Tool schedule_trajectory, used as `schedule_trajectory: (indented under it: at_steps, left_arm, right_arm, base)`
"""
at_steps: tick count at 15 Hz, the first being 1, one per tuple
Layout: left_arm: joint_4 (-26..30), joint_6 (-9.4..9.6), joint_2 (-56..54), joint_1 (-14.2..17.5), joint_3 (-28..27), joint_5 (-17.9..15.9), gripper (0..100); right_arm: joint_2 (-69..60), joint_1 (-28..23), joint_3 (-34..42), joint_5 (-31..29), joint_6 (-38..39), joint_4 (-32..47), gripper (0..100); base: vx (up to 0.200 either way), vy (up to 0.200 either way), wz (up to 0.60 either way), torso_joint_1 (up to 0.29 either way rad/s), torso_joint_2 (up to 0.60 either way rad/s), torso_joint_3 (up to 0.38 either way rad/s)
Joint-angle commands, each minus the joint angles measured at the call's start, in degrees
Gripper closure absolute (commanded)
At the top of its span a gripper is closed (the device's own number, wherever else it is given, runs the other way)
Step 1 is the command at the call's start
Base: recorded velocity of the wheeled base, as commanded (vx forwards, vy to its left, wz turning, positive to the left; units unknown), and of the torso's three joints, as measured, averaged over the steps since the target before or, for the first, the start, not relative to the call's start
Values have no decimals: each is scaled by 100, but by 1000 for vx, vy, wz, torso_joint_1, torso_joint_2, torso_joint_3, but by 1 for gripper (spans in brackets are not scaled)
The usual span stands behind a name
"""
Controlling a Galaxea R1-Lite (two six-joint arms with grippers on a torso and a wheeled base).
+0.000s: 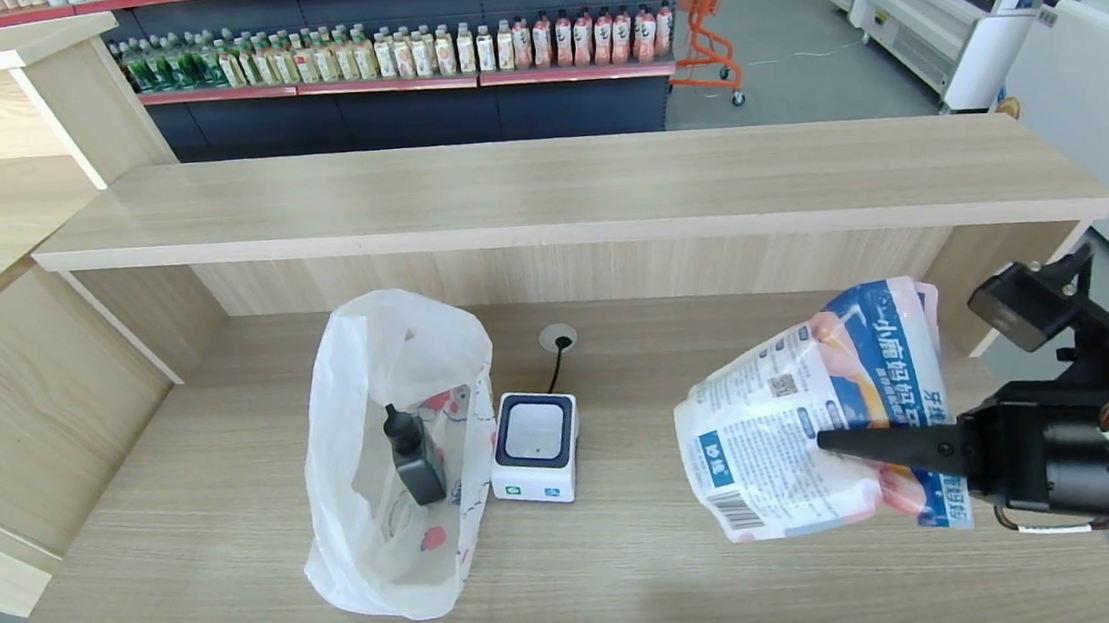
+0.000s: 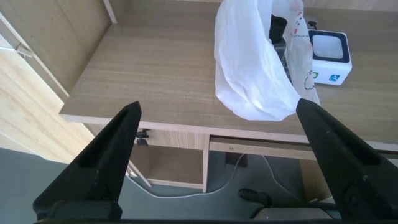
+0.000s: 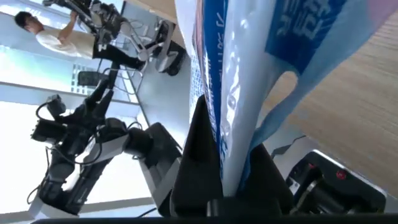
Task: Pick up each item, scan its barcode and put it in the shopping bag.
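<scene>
My right gripper point(image 1: 842, 447) is shut on a white and blue snack packet point(image 1: 804, 410), holding it in the air above the right part of the counter, its barcode point(image 1: 738, 513) at the lower left corner. In the right wrist view the packet point(image 3: 249, 81) is pinched between the two dark fingers point(image 3: 202, 155). A white barcode scanner point(image 1: 534, 446) sits mid-counter, left of the packet. Beside it stands the white shopping bag point(image 1: 396, 446) with a dark bottle point(image 1: 415, 456) inside. My left gripper point(image 2: 217, 162) hangs open off the counter's front left edge, with the bag point(image 2: 255, 62) and scanner point(image 2: 329, 56) beyond it.
A wooden counter point(image 1: 614, 537) with a raised back ledge point(image 1: 564, 190) and side walls encloses the work area. A cable port point(image 1: 558, 337) lies behind the scanner. Shelves of drink bottles point(image 1: 392, 55) and an orange cart point(image 1: 714, 16) stand far behind.
</scene>
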State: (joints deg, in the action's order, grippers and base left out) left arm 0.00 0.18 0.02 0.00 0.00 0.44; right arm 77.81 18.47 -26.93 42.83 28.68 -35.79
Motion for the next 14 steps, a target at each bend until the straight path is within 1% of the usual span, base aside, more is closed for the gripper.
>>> schedule_trajectory:
  at_steps: [1,2,4,6,7,8,10,14]
  left_arm:
    - [0,8,-2,0,0,0,0]
    - [0,8,6,0,0,0,0]
    - [0,-1,-2,0,0,0,0]
    - [0,-1,-2,-9,0,0,0]
    - [0,8,6,0,0,0,0]
    - [0,-1,-2,0,0,9,0]
    - [0,-1,6,0,0,0,0]
    - [0,-1,-2,0,0,9,0]
  right_arm:
    - [-275,447,-32,42,67,11,100]
    - [-311,588,-32,42,164,11,100]
    - [-451,922,-128,33,797,2,100]
    - [-539,1141,-128,33,1183,2,100]
    - [-548,1194,-120,33,1227,2,100]
    - [-583,1388,-120,33,1324,11,100]
    - [-680,1581,-128,33,1552,20,100]
    - [-662,1616,-49,-2,1552,222,100]
  base:
    - [0,0,0,0,0,0]
    - [0,0,0,0,0,0]
    - [0,0,0,0,0,0]
    - [0,0,0,0,0,0]
    - [0,0,0,0,0,0]
    - [0,0,0,0,0,0]
    - [0,0,0,0,0,0]
    - [0,0,0,0,0,0]
